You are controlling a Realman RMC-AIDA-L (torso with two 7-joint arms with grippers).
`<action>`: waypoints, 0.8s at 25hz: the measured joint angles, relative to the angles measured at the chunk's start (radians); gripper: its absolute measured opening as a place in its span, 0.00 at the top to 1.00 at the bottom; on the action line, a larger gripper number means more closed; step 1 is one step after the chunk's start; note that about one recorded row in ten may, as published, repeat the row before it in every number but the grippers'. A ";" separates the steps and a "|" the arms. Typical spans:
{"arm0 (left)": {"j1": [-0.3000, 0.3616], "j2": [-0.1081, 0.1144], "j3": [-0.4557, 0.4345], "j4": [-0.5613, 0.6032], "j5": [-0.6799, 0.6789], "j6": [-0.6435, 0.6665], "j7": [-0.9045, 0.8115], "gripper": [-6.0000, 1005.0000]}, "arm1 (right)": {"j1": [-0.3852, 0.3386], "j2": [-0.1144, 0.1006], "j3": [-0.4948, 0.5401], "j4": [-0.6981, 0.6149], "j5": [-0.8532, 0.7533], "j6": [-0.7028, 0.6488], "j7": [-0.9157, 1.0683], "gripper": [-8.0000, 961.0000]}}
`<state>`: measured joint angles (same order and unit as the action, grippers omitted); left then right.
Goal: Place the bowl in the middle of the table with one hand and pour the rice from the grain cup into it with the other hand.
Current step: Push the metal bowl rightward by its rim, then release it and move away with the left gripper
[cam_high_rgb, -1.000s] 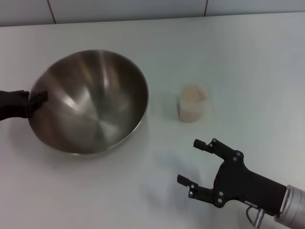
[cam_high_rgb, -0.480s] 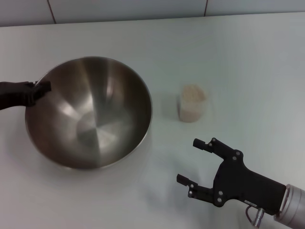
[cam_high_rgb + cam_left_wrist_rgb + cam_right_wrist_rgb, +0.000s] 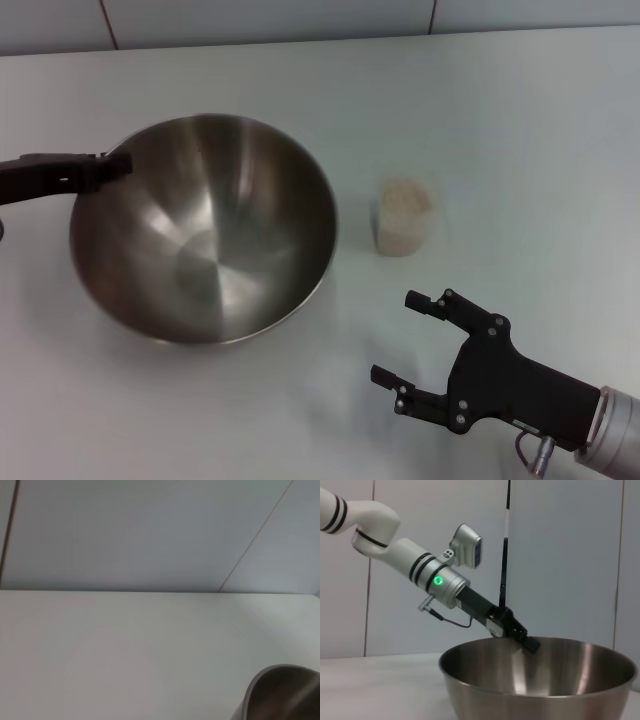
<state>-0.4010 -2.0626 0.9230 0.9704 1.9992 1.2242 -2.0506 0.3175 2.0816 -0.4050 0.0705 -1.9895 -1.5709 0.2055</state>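
Left end effector point(image 3: 112, 166), at the left edge of the head view, pinches the bowl point(image 3: 205, 225) by its rim, a grip suited to dragging it toward the centre. Right end effector point(image 3: 410, 345), lower right, hangs spread wide and empty, presumably waiting for the grain cup point(image 3: 404, 217) of rice point(image 3: 404, 197) standing centre-right. White matte surface point(image 3: 520, 130) is backed by pale panelled walls.

No text, label, brand, number or sign can be read anywhere in these views.
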 joint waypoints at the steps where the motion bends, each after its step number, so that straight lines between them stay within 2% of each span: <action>1: -0.022 0.000 0.000 -0.009 0.018 -0.005 -0.026 0.92 | 0.000 0.000 0.000 0.000 0.000 0.000 0.000 0.14; 4: -0.040 -0.001 0.000 -0.018 0.027 -0.012 -0.037 0.91 | 0.000 0.000 0.000 0.000 0.000 0.000 0.000 0.14; 5: -0.071 -0.004 0.003 -0.049 0.029 -0.035 -0.036 0.91 | 0.000 0.000 0.000 0.000 0.000 0.000 0.000 0.14; 7: -0.088 -0.003 0.007 -0.075 0.029 -0.053 -0.033 0.90 | 0.000 0.001 0.000 0.000 0.000 0.000 0.000 0.14; 9: -0.088 -0.003 0.007 -0.075 0.029 -0.053 -0.033 0.90 | 0.000 0.001 0.000 0.000 0.000 0.000 0.000 0.14; 11: -0.120 -0.003 0.012 -0.129 0.031 -0.089 -0.016 0.89 | 0.000 0.001 0.000 0.000 0.000 0.000 0.000 0.14; 20: -0.124 0.000 0.013 -0.145 0.031 -0.111 -0.017 0.87 | 0.000 0.002 0.000 0.000 0.000 0.000 0.000 0.14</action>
<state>-0.5254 -2.0626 0.9361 0.8259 2.0302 1.1131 -2.0679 0.3175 2.0832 -0.4050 0.0705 -1.9895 -1.5707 0.2055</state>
